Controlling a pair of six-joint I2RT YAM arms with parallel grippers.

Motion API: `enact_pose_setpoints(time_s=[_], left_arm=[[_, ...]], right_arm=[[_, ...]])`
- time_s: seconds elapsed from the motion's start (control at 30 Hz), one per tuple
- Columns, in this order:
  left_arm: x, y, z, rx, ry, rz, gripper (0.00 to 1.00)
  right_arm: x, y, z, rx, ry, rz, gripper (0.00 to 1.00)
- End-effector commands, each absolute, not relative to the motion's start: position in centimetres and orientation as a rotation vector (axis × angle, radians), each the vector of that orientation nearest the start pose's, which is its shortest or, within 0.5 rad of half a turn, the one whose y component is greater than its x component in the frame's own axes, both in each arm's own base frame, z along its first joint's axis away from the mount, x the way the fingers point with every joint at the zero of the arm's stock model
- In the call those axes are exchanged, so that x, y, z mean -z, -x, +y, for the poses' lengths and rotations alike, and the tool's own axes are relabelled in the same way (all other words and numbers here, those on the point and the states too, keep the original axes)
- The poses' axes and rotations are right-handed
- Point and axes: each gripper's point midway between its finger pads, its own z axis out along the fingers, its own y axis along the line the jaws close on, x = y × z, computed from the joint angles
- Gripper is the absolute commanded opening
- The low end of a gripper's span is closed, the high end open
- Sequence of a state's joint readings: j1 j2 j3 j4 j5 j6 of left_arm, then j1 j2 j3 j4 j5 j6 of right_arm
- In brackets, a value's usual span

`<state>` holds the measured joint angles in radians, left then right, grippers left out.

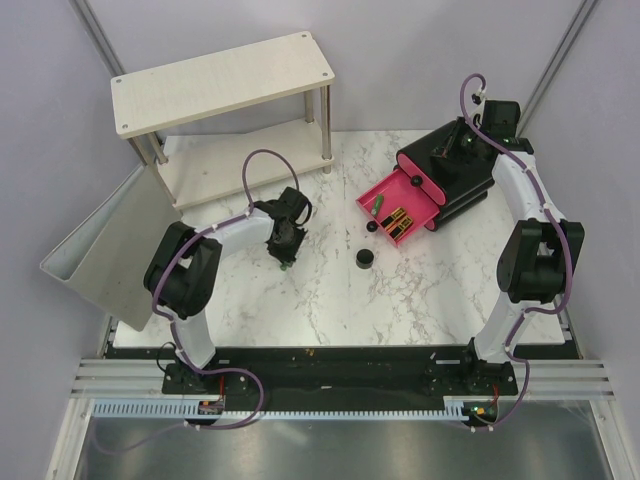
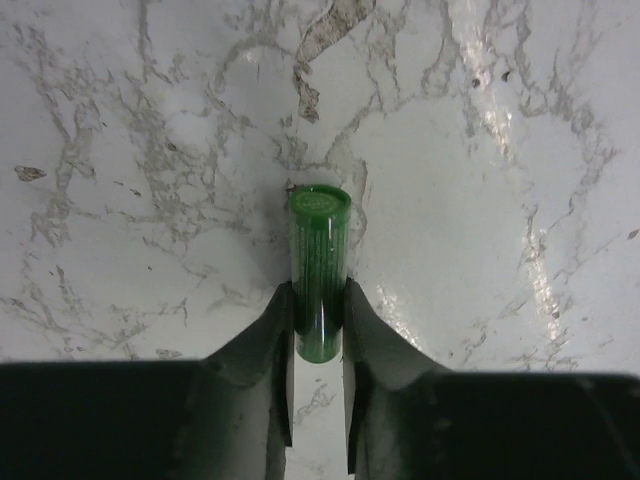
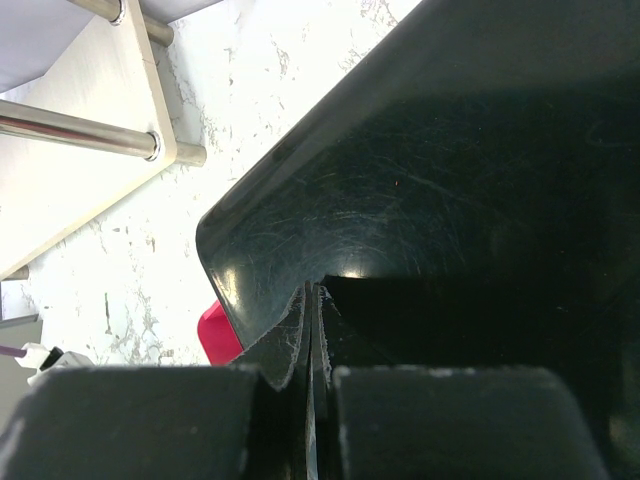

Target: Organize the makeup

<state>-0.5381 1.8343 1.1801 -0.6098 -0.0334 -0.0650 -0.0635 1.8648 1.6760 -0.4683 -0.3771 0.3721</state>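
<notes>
My left gripper [image 1: 285, 250] is shut on a green tube [image 2: 320, 265], which sticks out past the fingertips just above the marble table; its tip shows in the top view [image 1: 287, 265]. A round black jar [image 1: 365, 259] stands on the table to the right of it. The open pink drawer [image 1: 425, 205] of the black box [image 1: 470, 178] holds a second green tube [image 1: 378, 207] and two black-and-gold cases [image 1: 397, 220]. My right gripper [image 1: 466, 140] is shut and empty, its tips [image 3: 314, 292] on the black box's top [image 3: 420, 180]. No beige bottles show.
A white two-level shelf [image 1: 220, 80] stands at the back left. A grey bin [image 1: 105, 250] leans off the table's left edge. The marble table [image 1: 330, 300] spreads between the arms.
</notes>
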Motion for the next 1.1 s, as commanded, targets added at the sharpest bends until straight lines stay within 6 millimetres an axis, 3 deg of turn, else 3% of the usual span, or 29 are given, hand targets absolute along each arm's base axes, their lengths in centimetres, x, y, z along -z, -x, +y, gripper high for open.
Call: enact_pose_setpoints(time_s=[0.0, 0.07, 0.23, 0.43, 0.57, 0.7, 0.73, 0.77, 0.83, 0.87, 1.07], left_arm=[[-2.4, -32.0, -19.5, 0.147, -0.682, 2.694, 0.10], [-2.9, -32.4, -19.7, 0.152, -0.683, 2.678, 0.02], [-6.8, -34.1, -21.7, 0.222, -0.691, 2.564, 0.02], [-14.7, -37.9, -27.2, 0.350, -0.699, 2.342, 0.02], [-17.7, -39.5, -31.5, 0.447, -0.731, 2.235, 0.02], [-18.5, -40.7, -36.1, 0.523, -0.791, 2.173, 0.02], [-20.1, -41.3, -37.2, 0.546, -0.789, 2.128, 0.02], [-18.6, -41.6, -38.2, 0.557, -0.808, 2.146, 0.02], [-19.6, -42.3, -39.8, 0.590, -0.801, 2.112, 0.02], [-18.6, -42.5, -40.5, 0.611, -0.806, 2.124, 0.02], [-19.3, -44.2, -43.9, 0.741, -0.752, 2.055, 0.07]], right_arm=[[-16.5, -48.6, 3.9, -0.542, -0.350, 2.382, 0.00], [-16.5, -48.6, 3.9, -0.541, -0.349, 2.382, 0.00], [-16.4, -48.6, 4.1, -0.546, -0.348, 2.386, 0.00], [-16.3, -48.7, 4.1, -0.551, -0.349, 2.386, 0.00], [-16.2, -48.7, 4.1, -0.551, -0.352, 2.390, 0.00], [-16.1, -48.7, 4.1, -0.553, -0.350, 2.391, 0.00], [-16.0, -48.7, 4.1, -0.553, -0.350, 2.391, 0.00], [-16.1, -48.7, 4.1, -0.553, -0.352, 2.390, 0.00], [-16.1, -48.7, 4.1, -0.553, -0.354, 2.391, 0.00], [-16.1, -48.7, 4.1, -0.553, -0.350, 2.391, 0.00], [-15.7, -48.7, 4.3, -0.564, -0.356, 2.400, 0.00]])
